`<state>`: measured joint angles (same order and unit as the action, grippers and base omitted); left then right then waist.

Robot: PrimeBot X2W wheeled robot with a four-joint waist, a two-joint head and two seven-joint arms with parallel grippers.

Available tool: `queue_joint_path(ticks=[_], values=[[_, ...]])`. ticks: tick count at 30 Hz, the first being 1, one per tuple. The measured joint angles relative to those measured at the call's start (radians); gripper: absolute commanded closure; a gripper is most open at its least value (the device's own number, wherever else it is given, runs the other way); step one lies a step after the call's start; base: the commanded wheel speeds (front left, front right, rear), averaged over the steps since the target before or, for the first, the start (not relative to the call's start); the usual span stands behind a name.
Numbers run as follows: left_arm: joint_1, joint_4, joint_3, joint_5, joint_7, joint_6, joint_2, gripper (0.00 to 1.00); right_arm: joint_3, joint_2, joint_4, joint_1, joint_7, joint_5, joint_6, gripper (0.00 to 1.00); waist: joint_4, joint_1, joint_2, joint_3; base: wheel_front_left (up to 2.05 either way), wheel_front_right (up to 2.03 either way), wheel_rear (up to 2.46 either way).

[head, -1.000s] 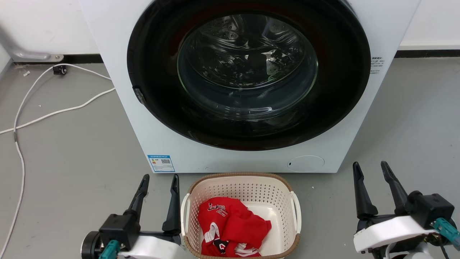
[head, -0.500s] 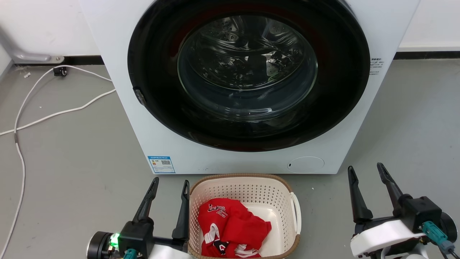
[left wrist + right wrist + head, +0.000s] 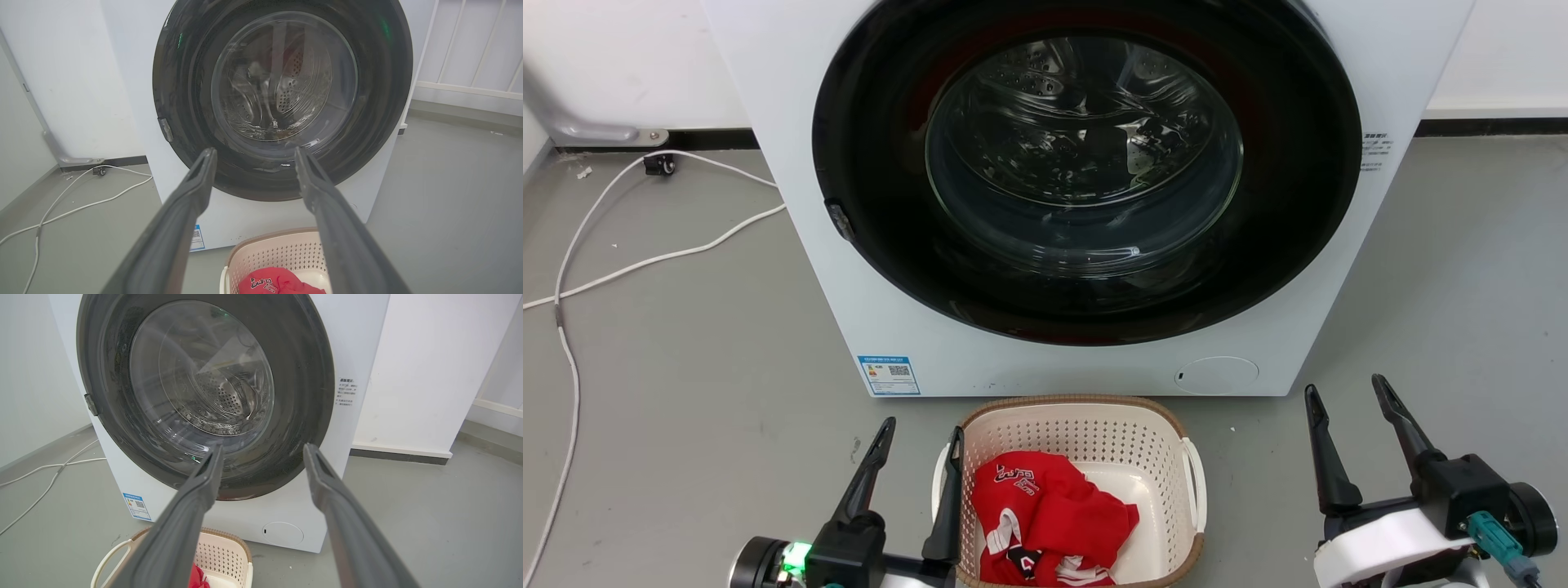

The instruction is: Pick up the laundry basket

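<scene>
Jaws of both grippers stand wide apart, holding nothing.

Head view: the laundry basket (image 3: 1078,431) sits on the grey floor (image 3: 686,392) just in front of the washer (image 3: 833,310), with a red garment (image 3: 1045,514) inside. The left gripper (image 3: 923,425) lies at its left side, the inner finger crossing the white handle; contact cannot be judged. The right gripper (image 3: 1343,384) is well apart to the right.

Left wrist view: the left gripper (image 3: 254,150) points at the washer (image 3: 229,220), and the laundry basket (image 3: 278,253) is low between the fingers.

Right wrist view: the right gripper (image 3: 263,447) faces the washer (image 3: 351,343), and the laundry basket (image 3: 220,555) is at lower left.
</scene>
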<state>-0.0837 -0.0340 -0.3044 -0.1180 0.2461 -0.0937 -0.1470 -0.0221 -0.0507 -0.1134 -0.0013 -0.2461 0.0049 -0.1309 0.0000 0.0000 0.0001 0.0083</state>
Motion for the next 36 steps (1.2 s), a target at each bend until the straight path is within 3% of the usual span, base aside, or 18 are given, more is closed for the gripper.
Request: queue_joint_path(ticks=[10, 19, 36], values=[[-0.022, -0.005, 0.066, 0.059, 0.014, 0.044, 0.039, 0.00, -0.011, 0.000, -0.020, 0.003, -0.017, 0.005, 0.000, 0.00, 0.001, 0.0000, 0.0000, -0.001, 0.00, 0.00, 0.00], [-0.032, 0.010, 0.133, 0.046, 0.017, 0.079, 0.074, 0.00, -0.007, 0.000, -0.053, 0.002, -0.017, 0.092, 0.000, 0.00, 0.000, 0.0000, 0.0000, 0.001, 0.00, 0.00, 0.00], [-0.033, 0.021, 0.166, 0.064, 0.017, 0.120, 0.094, 0.00, -0.002, 0.000, -0.061, -0.001, -0.017, 0.109, 0.000, 0.00, -0.002, 0.0000, 0.0000, 0.017, 0.00, 0.00, 0.00]])
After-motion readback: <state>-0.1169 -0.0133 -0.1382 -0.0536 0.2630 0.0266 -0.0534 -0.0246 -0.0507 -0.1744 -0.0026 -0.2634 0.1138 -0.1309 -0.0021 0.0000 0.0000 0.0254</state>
